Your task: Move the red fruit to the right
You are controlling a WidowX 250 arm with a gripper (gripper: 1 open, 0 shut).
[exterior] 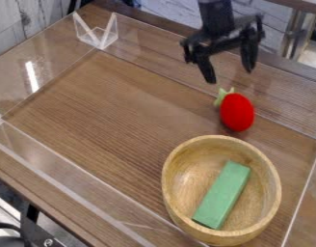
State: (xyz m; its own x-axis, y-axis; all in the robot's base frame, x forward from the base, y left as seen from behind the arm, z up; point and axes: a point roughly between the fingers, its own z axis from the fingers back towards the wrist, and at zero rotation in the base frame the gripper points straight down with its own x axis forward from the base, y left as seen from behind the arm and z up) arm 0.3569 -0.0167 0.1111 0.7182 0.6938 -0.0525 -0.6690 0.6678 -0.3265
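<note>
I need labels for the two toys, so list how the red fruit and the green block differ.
Colour: the red fruit is red with a green leafy top; the green block is plain green.
Shape: the fruit is rounded, the block flat and rectangular.
Place: the fruit sits on the bare table, the block lies inside the bowl.
Both lie free of the open gripper.

No writing, label, brand mark or number can be read anywhere in the view. The surfaces of the things on the wooden tabletop (109, 106) are plain.
</note>
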